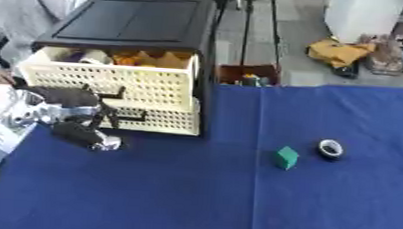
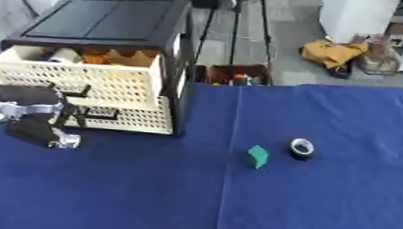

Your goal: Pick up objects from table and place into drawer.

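Cloth (image 1: 191,196), blue, covers the table from near edge to far. Mid-table right of centre: green block (image 1: 286,158), and just right of it and slightly farther, a small black-and-white ring-shaped thing (image 1: 330,149); the two lie close but apart. Left hand (image 1: 80,121) at the left side, in front of the drawer unit (image 1: 132,19), low over the cloth, fingers pointing toward the lower drawer front (image 1: 156,120); whether they are spread or closed cannot be told. Upper drawer (image 1: 111,78) pulled out, cream with perforated walls, holding orange and pale things too indistinct to name. Black top on the unit. Right hand not seen.
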